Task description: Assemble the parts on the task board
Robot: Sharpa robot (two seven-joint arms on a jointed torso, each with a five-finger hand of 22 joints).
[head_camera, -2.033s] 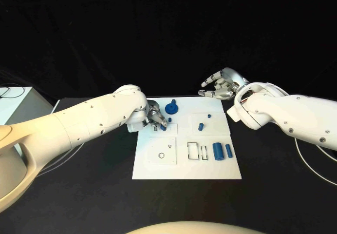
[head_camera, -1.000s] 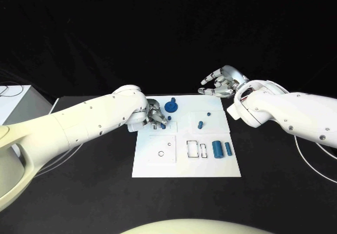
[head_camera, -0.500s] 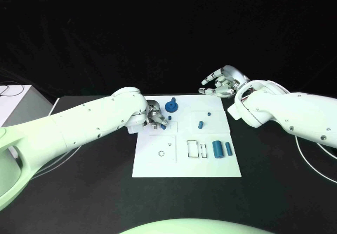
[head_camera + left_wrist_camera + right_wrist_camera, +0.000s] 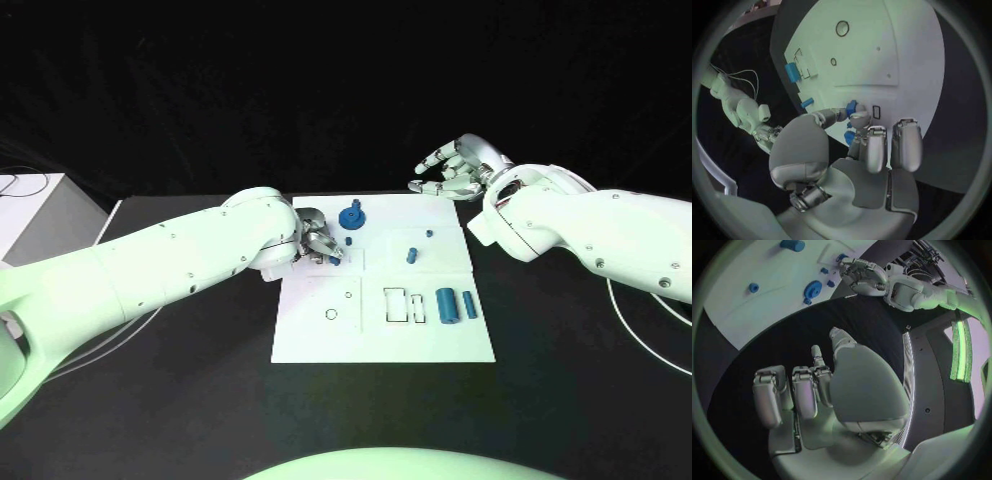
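The white task board (image 4: 433,340) lies mid-table. My left hand (image 4: 317,243) rests over its far left panel and pinches a small blue part (image 4: 333,258) between thumb and a finger; the left wrist view shows that small blue part (image 4: 852,106) at the fingertips, close to a small rectangular slot (image 4: 876,111). A round blue part (image 4: 351,217) stands just beyond the hand. Two blue cylinders (image 4: 456,304) lie at the right, with a small peg (image 4: 428,237) and another blue piece (image 4: 411,256) further back. My right hand (image 4: 454,170) hovers off the far right corner, fingers loosely bent, holding nothing.
Empty outlined slots (image 4: 404,306) and a small ring hole (image 4: 330,314) mark the board's near half. A white box (image 4: 29,205) stands at the table's far left edge. Black table (image 4: 159,380) surrounds the board.
The left hand's fingers have shifted only slightly over the far left panel with the blue part. The right hand has stayed where it was.
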